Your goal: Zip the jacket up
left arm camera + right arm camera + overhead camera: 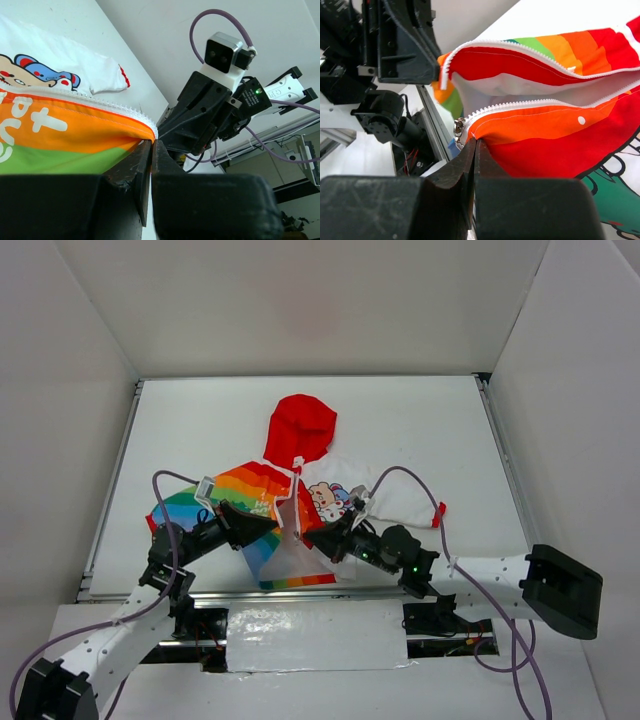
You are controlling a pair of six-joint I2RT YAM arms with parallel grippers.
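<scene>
The jacket [300, 430] lies mid-table, red hood at the far end, rainbow half on the left, white cartoon half on the right. Both lower front corners are lifted off the table. My left gripper [278, 524] is shut on the rainbow half's bottom corner; in the left wrist view its jaws [151, 145] pinch orange fabric just under the white zipper teeth [100, 102]. My right gripper [303, 533] is shut on the other front edge; in the right wrist view its jaws [476, 142] clamp the orange hem beside the metal zipper slider [458, 131]. The two zipper rows stand apart.
The white table [420, 420] is bounded by white walls and metal rails [112, 490] at the sides. Purple cables [420, 480] loop above both arms. The two grippers are close together, tips facing each other near the front edge.
</scene>
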